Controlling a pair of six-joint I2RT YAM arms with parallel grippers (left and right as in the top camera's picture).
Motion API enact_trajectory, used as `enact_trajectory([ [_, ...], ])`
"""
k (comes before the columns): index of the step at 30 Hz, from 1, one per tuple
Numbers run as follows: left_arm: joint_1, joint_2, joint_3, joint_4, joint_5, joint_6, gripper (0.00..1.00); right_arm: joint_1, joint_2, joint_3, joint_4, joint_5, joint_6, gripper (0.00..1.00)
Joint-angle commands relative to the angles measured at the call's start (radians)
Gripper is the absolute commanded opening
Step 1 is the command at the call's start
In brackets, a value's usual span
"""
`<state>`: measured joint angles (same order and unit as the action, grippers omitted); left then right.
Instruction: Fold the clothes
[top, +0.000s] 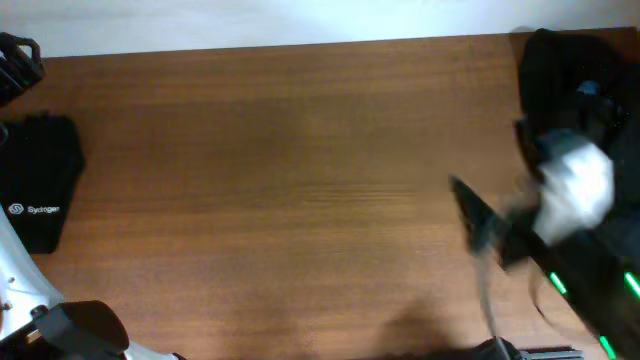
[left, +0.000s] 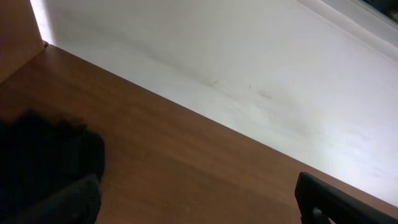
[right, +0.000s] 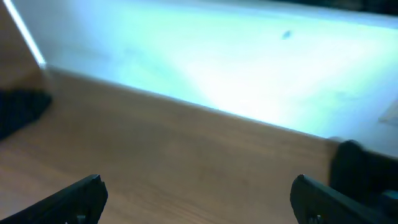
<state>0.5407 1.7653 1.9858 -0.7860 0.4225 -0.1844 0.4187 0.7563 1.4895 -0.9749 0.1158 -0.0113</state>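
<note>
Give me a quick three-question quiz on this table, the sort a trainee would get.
1. True or false: the folded garment near the table's left edge carries a white logo.
2. Pick one: in the overhead view, the unfolded pile lies at the A) top right, B) middle, C) bottom left.
3. Fill the gap: the right gripper's jaws are ____, with nothing between them.

Key: 1 true; 2 A; 3 open.
</note>
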Motion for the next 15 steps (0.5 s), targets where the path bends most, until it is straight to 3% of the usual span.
enact_trajectory([
  [1,0.0,0.009,-0.005,-0.001,0.008,-0.013,0.99,-0.046,-0.174,-0.132,0.037,0.027,0.002,0.99],
  [9,0.0,0.009,-0.005,-0.002,0.008,-0.013,0.99,-0.181,-0.636,-0.498,0.117,0.027,0.002,0.99],
  [15,0.0,0.009,-0.005,-0.001,0.008,-0.013,0.99,-0.245,-0.753,-0.757,0.292,-0.006,0.003,0.99],
])
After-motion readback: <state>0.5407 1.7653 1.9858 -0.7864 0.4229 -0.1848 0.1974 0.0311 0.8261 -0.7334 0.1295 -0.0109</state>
